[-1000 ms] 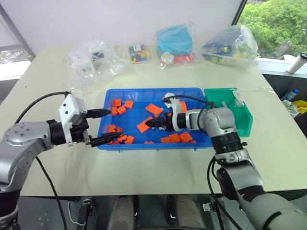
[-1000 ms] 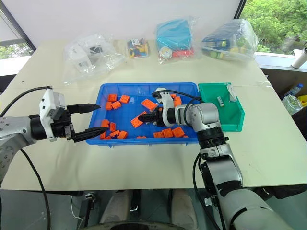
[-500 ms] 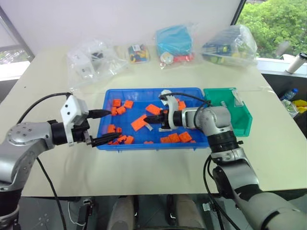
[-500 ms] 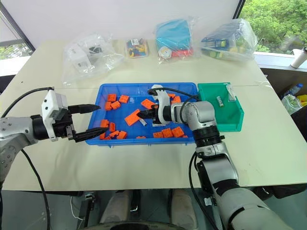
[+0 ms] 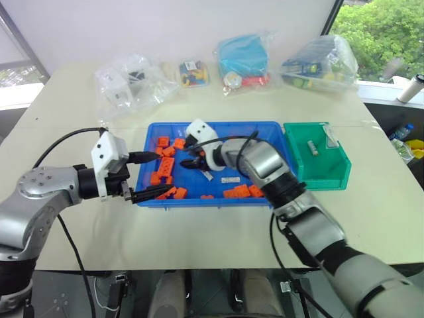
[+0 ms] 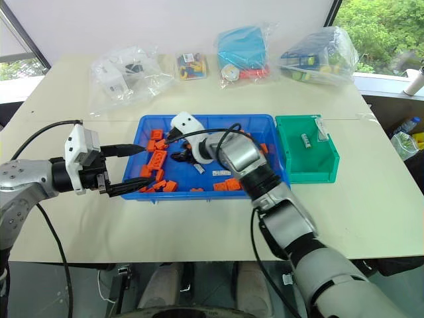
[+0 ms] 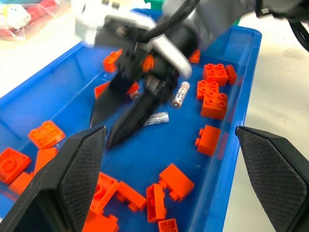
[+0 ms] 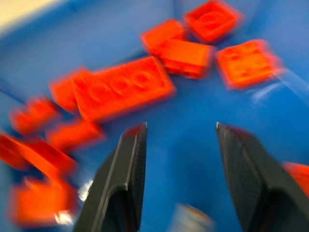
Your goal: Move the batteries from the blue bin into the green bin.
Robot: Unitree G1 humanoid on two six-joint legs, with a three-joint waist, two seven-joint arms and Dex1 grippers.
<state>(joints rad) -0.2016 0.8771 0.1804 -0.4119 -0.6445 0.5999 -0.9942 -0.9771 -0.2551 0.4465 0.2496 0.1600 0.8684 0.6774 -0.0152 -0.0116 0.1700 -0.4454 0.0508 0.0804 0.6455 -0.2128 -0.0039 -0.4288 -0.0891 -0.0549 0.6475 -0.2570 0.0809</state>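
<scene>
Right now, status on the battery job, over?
Both grippers open: right over the blue bin, left at its edge. Batteries loose among orange blocks. One battery in the green bin.

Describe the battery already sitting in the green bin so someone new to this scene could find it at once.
Start at the big blue bin in the middle of the table; the smaller green bin stands right beside it, on the robot's right. Inside, near the far wall, lies a short silvery battery. It lies alone on the green floor, unlike the batteries among orange blocks in the blue bin.
</scene>
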